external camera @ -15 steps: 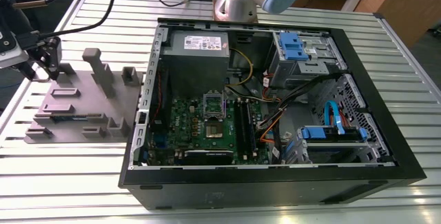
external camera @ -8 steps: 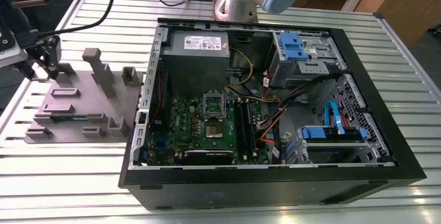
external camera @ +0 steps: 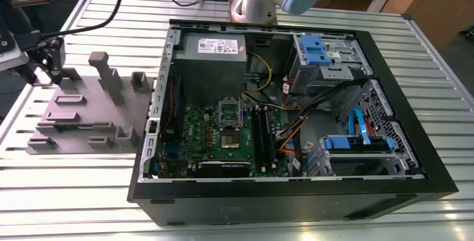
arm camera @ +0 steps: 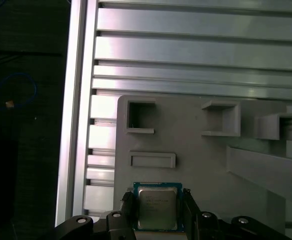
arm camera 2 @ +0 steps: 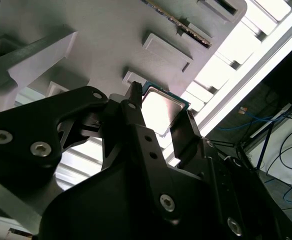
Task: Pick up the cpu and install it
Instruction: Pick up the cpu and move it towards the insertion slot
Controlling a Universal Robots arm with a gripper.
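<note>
While I am monitoring both wrist views, the gripper is clamping its fingers against two opposite edges of the cpu, which is in the air, clear of the grey fixture. I am judging the pick-up as done, as the cpu is lifted. Print on the lid is proving illegible. Farther off, the socket inside the open computer case is looking empty, so I am logging installation as outstanding.
</note>
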